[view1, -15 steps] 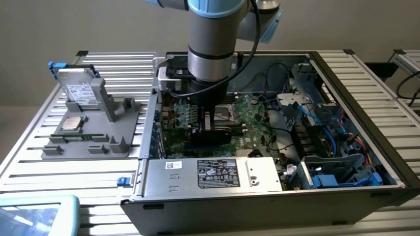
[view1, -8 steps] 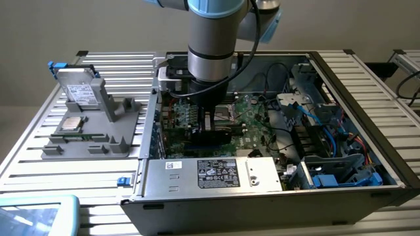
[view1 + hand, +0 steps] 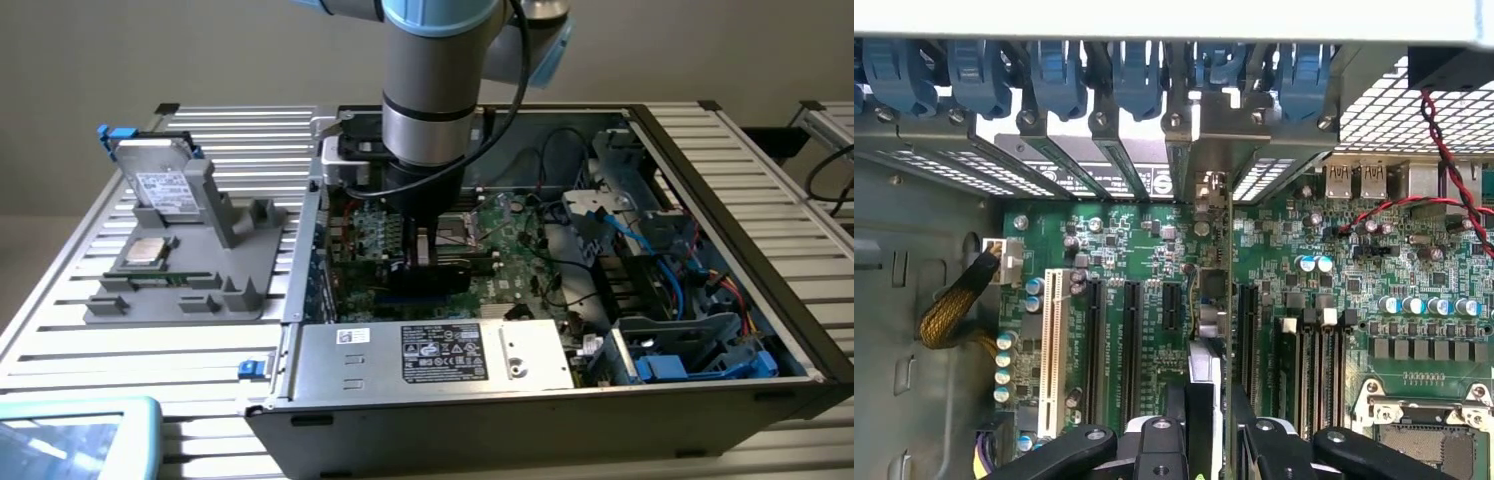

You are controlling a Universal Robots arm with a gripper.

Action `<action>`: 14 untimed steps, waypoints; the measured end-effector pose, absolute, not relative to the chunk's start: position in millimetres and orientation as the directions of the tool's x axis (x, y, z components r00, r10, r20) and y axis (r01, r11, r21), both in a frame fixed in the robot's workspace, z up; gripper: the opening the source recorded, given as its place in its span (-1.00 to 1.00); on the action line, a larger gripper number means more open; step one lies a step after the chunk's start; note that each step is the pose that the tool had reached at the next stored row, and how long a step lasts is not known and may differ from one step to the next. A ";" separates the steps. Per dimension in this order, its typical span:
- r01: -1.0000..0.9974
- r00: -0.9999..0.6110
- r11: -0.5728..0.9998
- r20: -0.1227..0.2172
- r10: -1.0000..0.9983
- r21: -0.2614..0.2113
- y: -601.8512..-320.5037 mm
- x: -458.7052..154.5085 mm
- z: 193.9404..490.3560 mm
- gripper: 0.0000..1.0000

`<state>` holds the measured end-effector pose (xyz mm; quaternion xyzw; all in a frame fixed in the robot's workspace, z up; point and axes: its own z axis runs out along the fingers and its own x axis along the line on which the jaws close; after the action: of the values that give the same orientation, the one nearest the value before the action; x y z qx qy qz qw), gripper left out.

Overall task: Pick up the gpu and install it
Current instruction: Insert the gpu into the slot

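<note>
My jaws pinch the gpu (image 3: 1210, 310) by its two flat faces, on edge above the motherboard (image 3: 1124, 250) slots, at 3 o'clock from the tray (image 3: 147, 308) in the exterior view; I judge it light, stiff, fragile

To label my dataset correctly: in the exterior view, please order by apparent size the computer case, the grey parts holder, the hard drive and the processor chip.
1. computer case
2. grey parts holder
3. hard drive
4. processor chip
</note>
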<state>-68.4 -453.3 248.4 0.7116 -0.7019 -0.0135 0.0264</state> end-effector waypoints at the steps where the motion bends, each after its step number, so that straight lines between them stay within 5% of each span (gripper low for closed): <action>1: -0.998 0.014 -0.013 0.018 -1.000 0.057 -453.3 -68.4 248.4 -0.46; 14: -0.998 0.015 -0.014 0.017 -1.000 0.057 -454.4 -68.7 248.3 -0.46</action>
<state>-68.7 -454.4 248.3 0.7118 -0.7018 -0.0138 0.0263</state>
